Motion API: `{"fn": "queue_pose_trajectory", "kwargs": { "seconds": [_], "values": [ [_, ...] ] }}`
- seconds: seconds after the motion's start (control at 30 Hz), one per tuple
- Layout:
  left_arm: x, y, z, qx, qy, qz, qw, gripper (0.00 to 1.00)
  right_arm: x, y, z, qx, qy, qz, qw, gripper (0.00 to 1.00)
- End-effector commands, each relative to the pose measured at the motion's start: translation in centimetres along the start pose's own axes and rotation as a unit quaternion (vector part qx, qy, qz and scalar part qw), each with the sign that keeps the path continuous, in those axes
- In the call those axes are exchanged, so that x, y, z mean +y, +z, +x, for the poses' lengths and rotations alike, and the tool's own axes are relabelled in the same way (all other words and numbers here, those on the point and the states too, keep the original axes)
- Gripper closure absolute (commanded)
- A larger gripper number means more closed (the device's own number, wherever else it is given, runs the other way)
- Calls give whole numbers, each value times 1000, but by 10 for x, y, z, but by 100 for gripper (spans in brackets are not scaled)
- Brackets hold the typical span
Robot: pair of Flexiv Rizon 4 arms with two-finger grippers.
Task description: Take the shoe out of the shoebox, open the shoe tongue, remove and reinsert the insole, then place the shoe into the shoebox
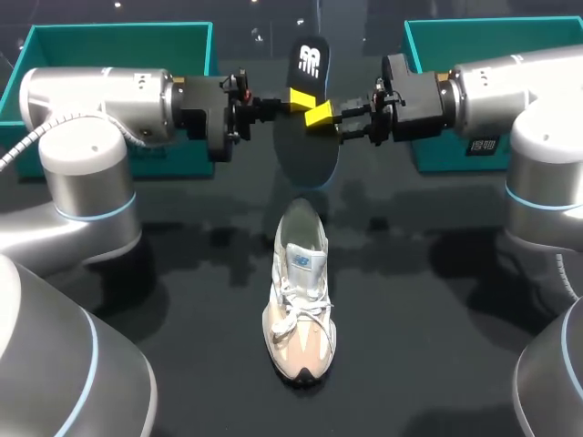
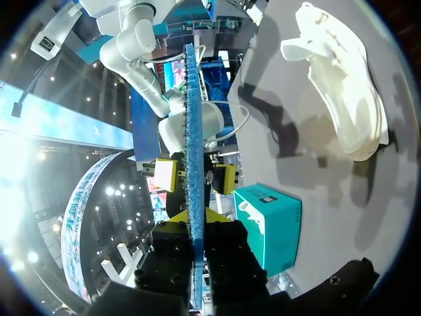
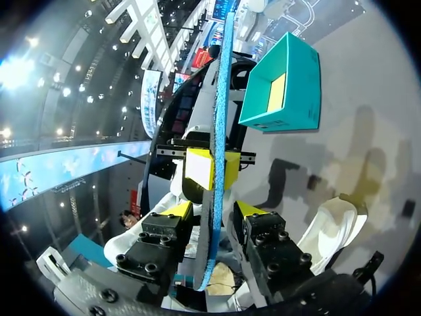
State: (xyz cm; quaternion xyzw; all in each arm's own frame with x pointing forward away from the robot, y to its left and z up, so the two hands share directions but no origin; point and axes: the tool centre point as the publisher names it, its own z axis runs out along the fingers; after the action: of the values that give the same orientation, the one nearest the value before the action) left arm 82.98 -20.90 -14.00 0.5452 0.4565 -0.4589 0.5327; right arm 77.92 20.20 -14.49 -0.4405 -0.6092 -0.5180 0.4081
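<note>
My left hand (image 1: pixel 298 98) is clenched on the insole (image 1: pixel 311 62), held on edge in the air beyond the shoe's (image 1: pixel 299 300) heel. My right hand (image 1: pixel 321 115) is released, straddling it without touching. It looks thin, light and probably floppy, dark-faced with a white mark and blue beneath, so pinch it near mid-length.

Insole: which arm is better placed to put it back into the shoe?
Left, probably. The left gripper is shut on the insole, held upright in the air near the heel of the shoe. The right gripper stands open around it, gaps showing on both sides, so it could rather steady the shoe.
</note>
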Motion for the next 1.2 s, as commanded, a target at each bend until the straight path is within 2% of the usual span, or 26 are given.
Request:
{"fn": "queue_pose_trajectory", "kwargs": {
  "seconds": [0.03,0.33,0.47,0.97,1.2],
  "values": [
    [0,1,1,1,1,-2,1000,100,1,4,1,-1,-1,0,1000,61],
    [0,0,2,1,-1,-8,1000,100,2,7,3,0,-5,1,1000,62],
    [0,0,2,1,-2,-10,1000,100,1,9,4,1,-7,1,1000,70],
    [0,-2,2,-6,-1,-16,1000,100,0,16,3,8,-8,2,1000,78],
    [-1,-4,3,-5,-4,-18,1000,100,-1,19,2,11,-6,1,1000,92]
  ]
}}
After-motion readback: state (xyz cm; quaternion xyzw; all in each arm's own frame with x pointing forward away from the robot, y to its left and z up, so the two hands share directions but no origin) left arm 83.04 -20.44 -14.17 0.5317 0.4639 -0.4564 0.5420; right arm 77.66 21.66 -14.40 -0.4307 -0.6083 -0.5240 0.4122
